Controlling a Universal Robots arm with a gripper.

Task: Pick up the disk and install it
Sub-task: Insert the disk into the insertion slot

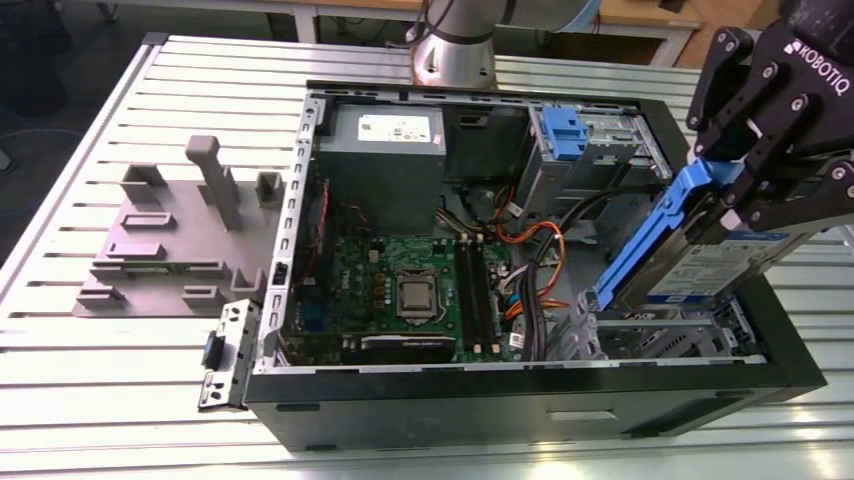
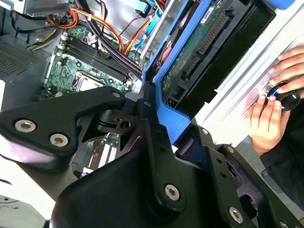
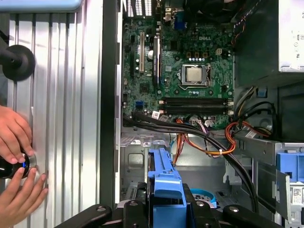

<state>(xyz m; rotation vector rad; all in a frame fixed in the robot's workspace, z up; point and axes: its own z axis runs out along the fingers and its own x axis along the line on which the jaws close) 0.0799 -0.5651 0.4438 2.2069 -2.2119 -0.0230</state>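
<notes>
Gripper (image 1: 750, 205) closed on disk (image 1: 705, 268) — disk tilted, low end near drive bay (image 1: 667, 335) at 4 o'clock corner of open computer case (image 1: 441, 405) in exterior view; case sits on slatted desk (image 1: 120, 385).

Our gripper (image 1: 731, 198) is matte black all over. Its finger links (image 2: 66, 118) are chunky angular plates with chamfered edges and rounded pivot bosses. Round silver screws (image 2: 171, 192) sit in counterbores at the joints, and we count several in the second wrist view. White lettering (image 1: 817, 68) runs along the housing in the exterior view. Our arm's base column (image 1: 454, 52) is a smooth silver-grey cylinder, slightly glossy.
</notes>
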